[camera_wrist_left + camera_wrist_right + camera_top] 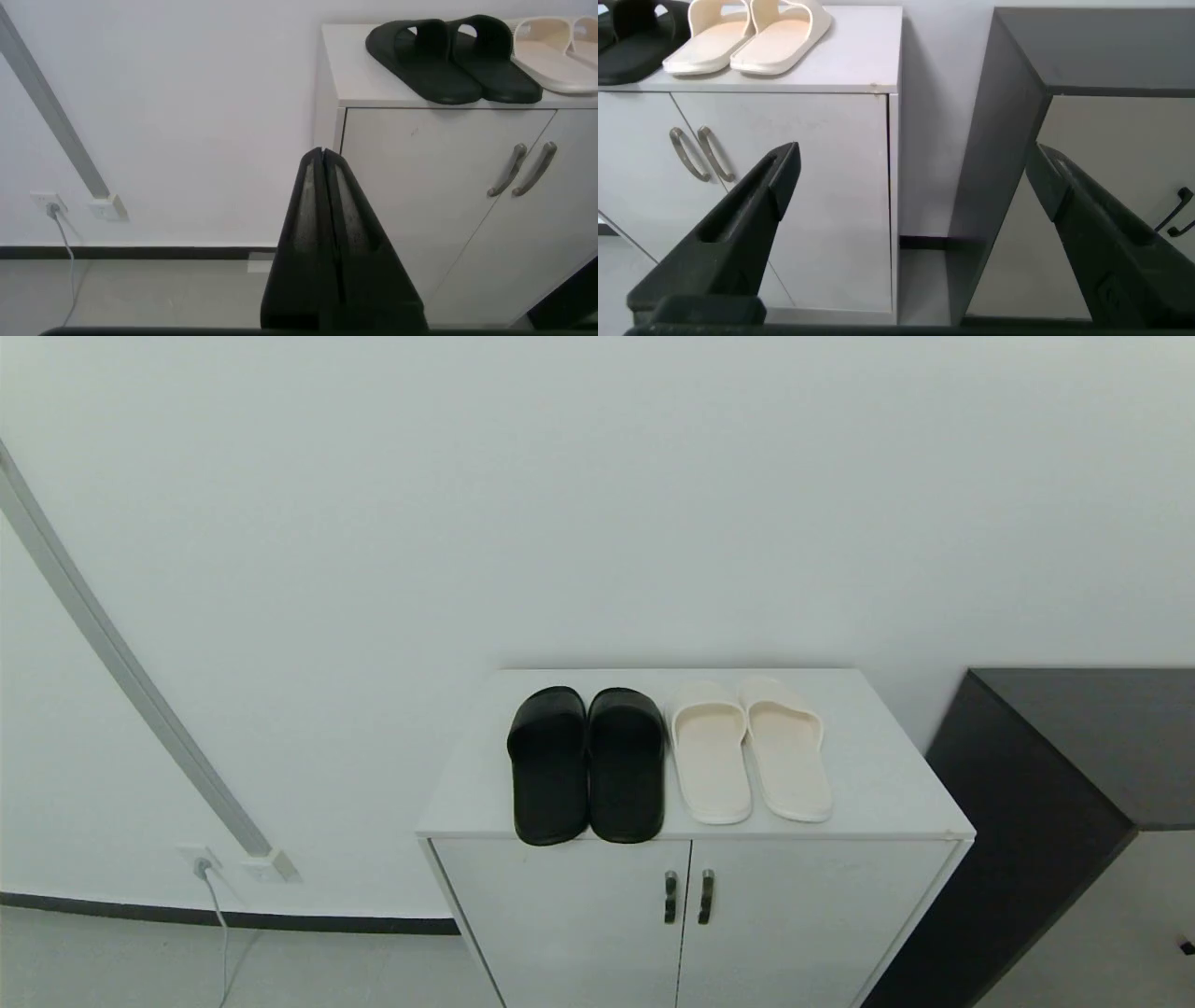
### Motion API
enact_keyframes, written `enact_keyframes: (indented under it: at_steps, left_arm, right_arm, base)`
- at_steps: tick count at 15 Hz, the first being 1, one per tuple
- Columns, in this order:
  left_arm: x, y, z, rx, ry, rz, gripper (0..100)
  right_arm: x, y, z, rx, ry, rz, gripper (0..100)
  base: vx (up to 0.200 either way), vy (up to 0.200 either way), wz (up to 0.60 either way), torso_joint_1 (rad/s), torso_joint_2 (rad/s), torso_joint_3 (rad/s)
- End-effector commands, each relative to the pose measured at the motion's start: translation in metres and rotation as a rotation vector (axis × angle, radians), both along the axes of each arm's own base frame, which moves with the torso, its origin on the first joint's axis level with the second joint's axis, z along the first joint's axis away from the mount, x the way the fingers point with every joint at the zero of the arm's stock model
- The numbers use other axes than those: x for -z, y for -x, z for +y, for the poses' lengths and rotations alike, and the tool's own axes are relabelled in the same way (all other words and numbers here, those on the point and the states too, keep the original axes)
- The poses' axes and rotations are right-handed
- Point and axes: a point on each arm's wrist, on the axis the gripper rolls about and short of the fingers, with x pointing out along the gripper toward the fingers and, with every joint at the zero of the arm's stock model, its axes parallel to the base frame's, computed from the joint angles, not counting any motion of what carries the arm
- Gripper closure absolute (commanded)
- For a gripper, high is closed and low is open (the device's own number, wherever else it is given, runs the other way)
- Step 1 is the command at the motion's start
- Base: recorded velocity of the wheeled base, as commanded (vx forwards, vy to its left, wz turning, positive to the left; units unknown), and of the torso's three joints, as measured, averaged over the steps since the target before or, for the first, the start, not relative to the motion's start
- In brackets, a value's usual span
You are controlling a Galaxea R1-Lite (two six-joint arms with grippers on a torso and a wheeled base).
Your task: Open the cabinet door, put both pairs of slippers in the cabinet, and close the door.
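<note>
The two pairs of slippers sit on top of the white cabinet (887, 775), toes toward the wall. The black pair (586, 765) is on the left half, its heels just over the front edge. The cream pair (752, 751) lies just beside it on the right, heels a little back from the edge. Within each pair the two slippers touch or nearly touch along their sides.

Below them both doors are shut: the left door (560, 933) and the right door (794, 924) meet at the middle, where two slim metal handles (670, 896) stand upright side by side, one on each door.

The left gripper (323, 163) hangs lower than the cabinet top, facing the cabinet's left front corner, its dark fingers pressed flat together with nothing between them. The right gripper (913, 159) faces the cabinet's right side and the gap next to it, its fingers spread wide and holding nothing.

To the right of that gap stands a dark unit (1074, 756) near the white cabinet. On the plain wall to the left a grey conduit (121, 663) runs down at a slant to a socket (198, 861) with a cable plugged in.
</note>
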Motion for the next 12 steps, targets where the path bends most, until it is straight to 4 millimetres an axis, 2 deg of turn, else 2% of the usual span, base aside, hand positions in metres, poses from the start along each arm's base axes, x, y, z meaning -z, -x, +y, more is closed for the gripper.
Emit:
enact_keyframes:
  at_steps: [1,7,8,9,10,12]
  left_arm:
    - [0.000,0.000,0.000,0.004,-0.013,0.001,100]
    - [0.000,0.000,0.000,0.009,-0.013,0.003,100]
    - [0.000,0.000,0.000,0.009,-0.013,0.003,100]
    - [0.000,0.000,0.000,0.009,-0.013,0.003,100]
    - [0.000,0.000,0.000,0.009,-0.015,0.003,100]
    - [0.000,0.000,0.000,0.009,-0.018,0.003,100]
  right_arm:
    - [0.000,0.000,0.000,-0.002,0.000,0.001,0]
    - [-0.001,0.000,0.000,0.007,0.002,-0.003,0]
    - [-0.008,0.001,0.000,0.006,0.008,-0.036,0]
    - [-0.059,0.011,0.000,-0.005,-0.069,-0.134,0]
    - [-0.096,0.010,0.000,-0.008,-0.188,-0.074,0]
    - [-0.086,-0.008,0.002,-0.090,0.004,0.122,0]
  base:
    - [0.000,0.000,0.00,0.000,0.00,0.000]
    - [0.000,0.000,0.00,0.000,0.00,0.000]
    - [0.000,0.000,0.00,0.000,0.00,0.000]
    - [0.000,0.000,0.00,0.000,0.00,0.000]
    - [0.000,0.000,0.00,0.000,0.00,0.000]
    - [0.000,0.000,0.00,0.000,0.00,0.000]
